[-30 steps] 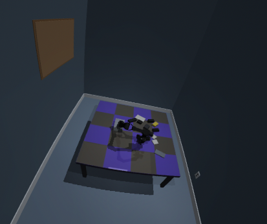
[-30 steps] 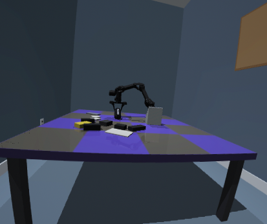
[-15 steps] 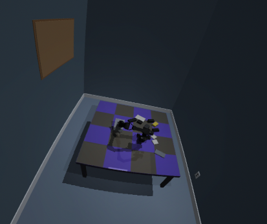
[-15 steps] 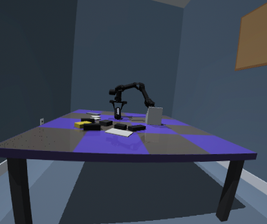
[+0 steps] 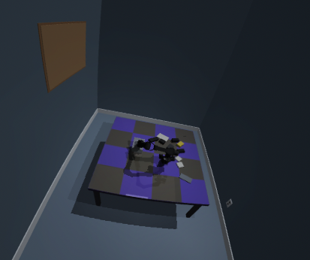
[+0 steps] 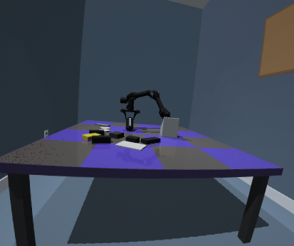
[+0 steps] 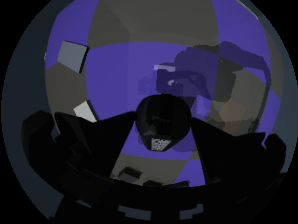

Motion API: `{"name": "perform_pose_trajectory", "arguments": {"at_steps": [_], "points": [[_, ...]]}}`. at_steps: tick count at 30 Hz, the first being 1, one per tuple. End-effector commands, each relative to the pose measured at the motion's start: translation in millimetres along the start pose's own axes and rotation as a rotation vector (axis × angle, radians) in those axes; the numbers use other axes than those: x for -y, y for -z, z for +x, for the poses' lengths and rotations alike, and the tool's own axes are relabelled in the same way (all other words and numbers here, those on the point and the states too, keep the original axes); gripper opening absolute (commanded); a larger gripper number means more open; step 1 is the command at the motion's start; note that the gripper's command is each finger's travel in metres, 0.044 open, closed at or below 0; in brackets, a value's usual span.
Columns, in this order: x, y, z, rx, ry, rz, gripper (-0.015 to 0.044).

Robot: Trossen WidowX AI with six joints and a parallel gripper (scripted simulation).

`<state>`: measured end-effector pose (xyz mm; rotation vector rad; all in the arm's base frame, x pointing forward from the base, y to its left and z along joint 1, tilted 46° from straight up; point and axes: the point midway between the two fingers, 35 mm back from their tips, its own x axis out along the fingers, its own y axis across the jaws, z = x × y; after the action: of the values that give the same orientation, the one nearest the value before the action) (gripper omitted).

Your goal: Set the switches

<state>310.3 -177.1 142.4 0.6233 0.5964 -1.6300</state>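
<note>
The dark controller unit (image 6: pixel 129 124) (image 7: pixel 163 112) is between the two fingers of my gripper (image 6: pixel 129 119) (image 7: pixel 163 120), which is shut on it. In the exterior view the unit is on edge, its long side upright, and a white strip with dark marks faces that camera. Its lower end is close to the bench (image 6: pixel 189 156); whether it touches cannot be told. In the wrist view a small patch of white label (image 7: pixel 160 144) shows at the unit's near end, strongly foreshortened and unreadable. The rocker switches cannot be made out. In the top view the arm mostly hides the unit.
Several black modules, one of them a block (image 6: pixel 101 139), and a yellow module (image 5: pixel 180 143) (image 6: pixel 90 136) lie near a white plate (image 5: pixel 162 137) (image 6: pixel 130 145). A grey plate (image 5: pixel 185 178) (image 7: pixel 73 56) and small white tiles lie beyond. A pale upright box (image 6: pixel 170 127) stands by the arm's base.
</note>
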Motion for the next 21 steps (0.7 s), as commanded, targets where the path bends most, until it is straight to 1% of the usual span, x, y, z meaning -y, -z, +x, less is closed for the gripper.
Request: {"name": "perform_pose_trajectory", "arguments": {"at_steps": [1, 21], "points": [[-2, 5, -5, -0.006, -0.009, 0.002, 0.0335], [-2, 18, -13, -0.007, -0.009, 0.002, 0.0335]]}}
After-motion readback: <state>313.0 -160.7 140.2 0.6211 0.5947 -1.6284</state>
